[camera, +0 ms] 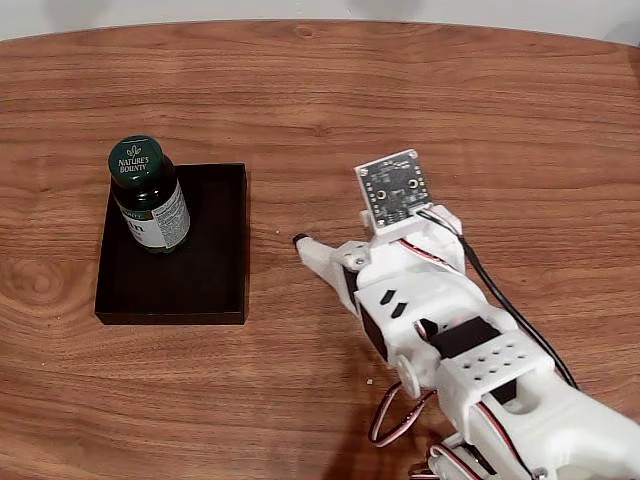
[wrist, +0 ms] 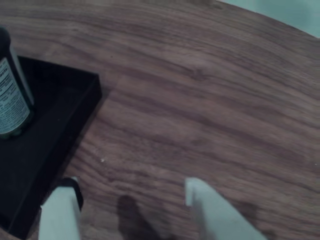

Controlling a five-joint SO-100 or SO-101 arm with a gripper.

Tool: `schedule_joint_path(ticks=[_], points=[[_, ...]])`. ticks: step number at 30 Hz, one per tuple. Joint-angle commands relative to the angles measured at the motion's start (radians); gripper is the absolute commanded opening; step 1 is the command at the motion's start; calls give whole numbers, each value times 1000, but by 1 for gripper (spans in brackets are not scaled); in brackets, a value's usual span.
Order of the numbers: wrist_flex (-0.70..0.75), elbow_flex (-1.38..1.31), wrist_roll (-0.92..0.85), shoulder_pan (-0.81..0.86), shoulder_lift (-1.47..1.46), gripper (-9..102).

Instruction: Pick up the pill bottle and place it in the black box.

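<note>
The bottle (camera: 149, 195) stands upright inside the box (camera: 215, 270), near its far-left corner in the fixed view; placement looks done; the gripper (wrist: 132, 192), jaws wide and empty, hovers beside the box.

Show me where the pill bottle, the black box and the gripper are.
pill bottle (camera: 136, 161), fixed view, on its green cap.
black box (camera: 228, 250), fixed view, on its bare floor.
gripper (wrist: 131, 192), wrist view, midway between its fingertips.
</note>
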Motion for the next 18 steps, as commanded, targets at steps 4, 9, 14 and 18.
schedule_joint_path(ticks=[4, 9, 14, 18], points=[[3, 51, -8, 25, 114, 21], [100, 81, -34, 44, 190, 18], [298, 84, -84, 54, 298, 13], [514, 91, -117, 52, 400, 8]])
